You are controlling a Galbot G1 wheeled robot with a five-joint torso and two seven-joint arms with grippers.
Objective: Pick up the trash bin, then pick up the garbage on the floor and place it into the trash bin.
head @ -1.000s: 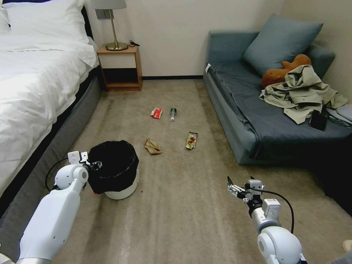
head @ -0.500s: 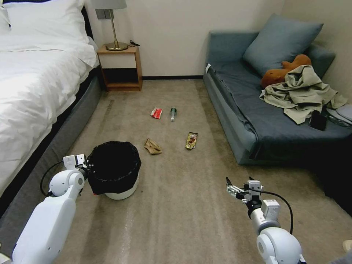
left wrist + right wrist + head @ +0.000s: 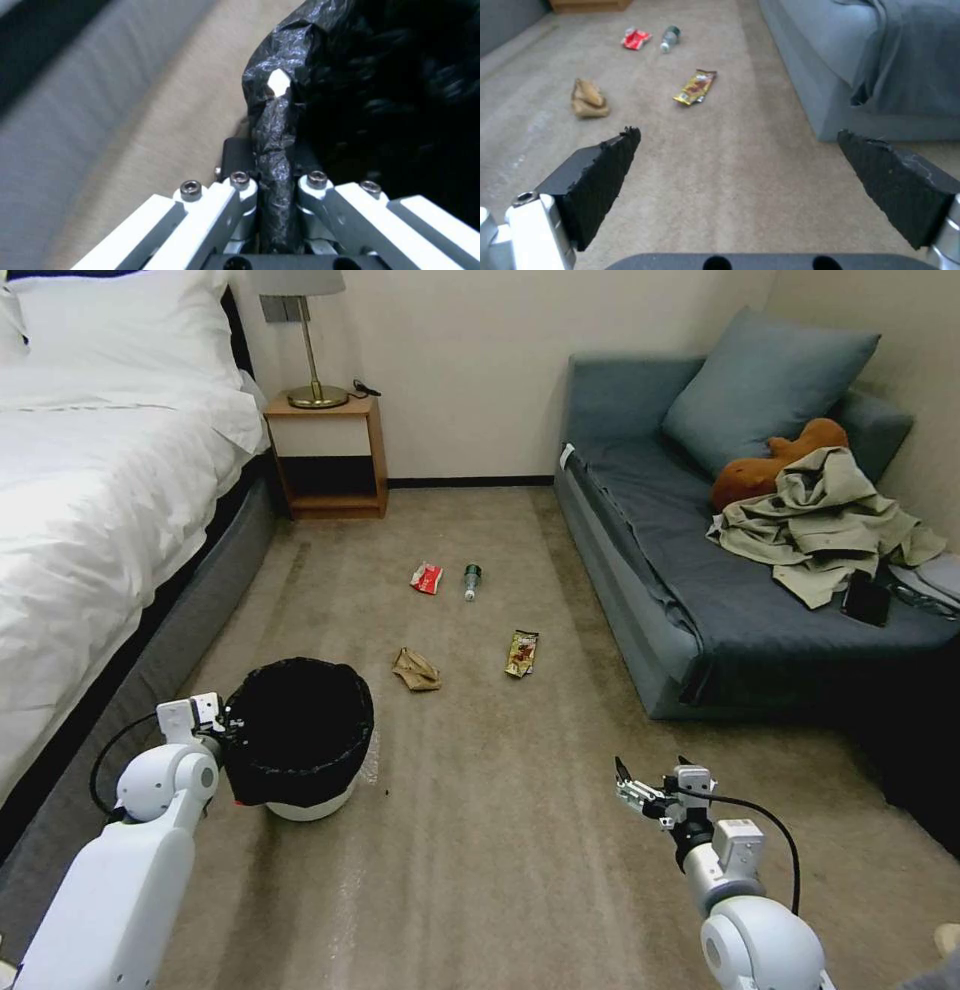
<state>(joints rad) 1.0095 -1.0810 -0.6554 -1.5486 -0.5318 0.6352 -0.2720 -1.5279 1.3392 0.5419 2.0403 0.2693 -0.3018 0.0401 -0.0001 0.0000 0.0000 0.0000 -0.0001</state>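
Gripper (image 3: 272, 210) on the left arm is clamped on the bag-lined rim of the trash bin (image 3: 300, 740), which sits low over the carpet (image 3: 520, 870) beside the bed (image 3: 90, 520), perhaps just lifted. An empty plastic bin should be light and stiff, but the black liner (image 3: 272, 123) is thin and slick, so the pinch must catch the hard rim beneath it. Farther ahead lie the paper wad (image 3: 416, 669), red-and-white wrapper (image 3: 427, 578), small bottle (image 3: 472, 580) and snack packet (image 3: 522, 653): all light; the bottle may roll, so grip its middle. On the right, the right gripper (image 3: 740, 180) hovers spread wide above bare carpet.
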